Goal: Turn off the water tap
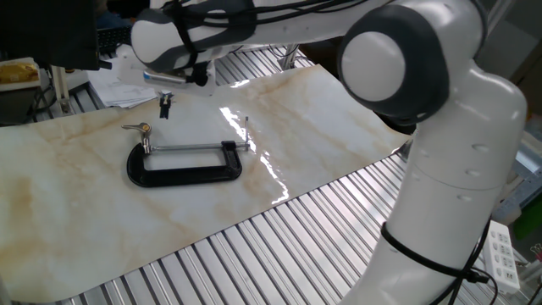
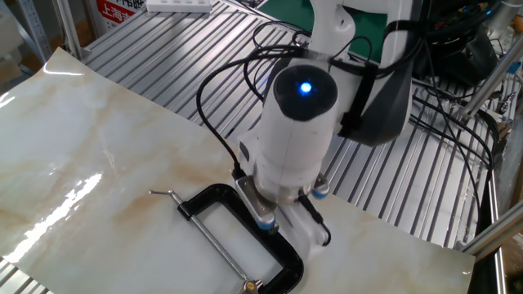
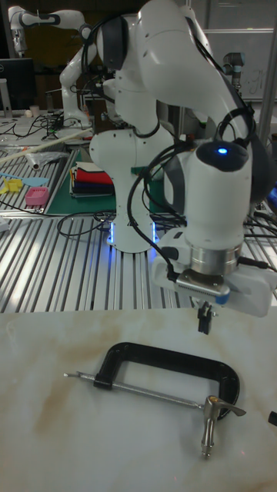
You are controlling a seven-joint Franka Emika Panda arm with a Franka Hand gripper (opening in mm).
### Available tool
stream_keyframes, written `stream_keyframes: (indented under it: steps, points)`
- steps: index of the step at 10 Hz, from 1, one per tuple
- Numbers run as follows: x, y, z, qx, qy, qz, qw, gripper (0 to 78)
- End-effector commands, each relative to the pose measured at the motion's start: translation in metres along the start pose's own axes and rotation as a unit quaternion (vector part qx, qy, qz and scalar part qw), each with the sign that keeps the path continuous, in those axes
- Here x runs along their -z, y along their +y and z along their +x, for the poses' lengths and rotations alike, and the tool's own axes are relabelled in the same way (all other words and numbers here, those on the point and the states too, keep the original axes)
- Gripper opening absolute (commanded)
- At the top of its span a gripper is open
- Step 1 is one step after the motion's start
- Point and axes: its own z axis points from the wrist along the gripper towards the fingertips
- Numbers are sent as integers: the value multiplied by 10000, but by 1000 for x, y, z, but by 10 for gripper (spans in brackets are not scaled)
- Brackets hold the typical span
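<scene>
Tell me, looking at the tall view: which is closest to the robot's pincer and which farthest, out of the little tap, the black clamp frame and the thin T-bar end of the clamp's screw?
From the gripper:
1. Black clamp frame, just below it.
2. Water tap, lower, at the clamp's right end.
3. T-bar end, far left.

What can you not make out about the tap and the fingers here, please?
- Water tap: at the bottom edge in the other fixed view; lever position too small to read there.
- Fingers: hidden behind the wrist in that view, tiny elsewhere, but shut.
</scene>
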Motion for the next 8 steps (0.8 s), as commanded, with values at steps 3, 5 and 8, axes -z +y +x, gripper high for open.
stream_keyframes:
  steps: [3, 5, 8]
  points:
    - [3, 4, -3, -25, 7, 34, 10000, 0]
    - [3, 4, -3, 256, 14, -31, 9997, 0]
    - [3, 4, -3, 619, 182, 41, 9979, 0]
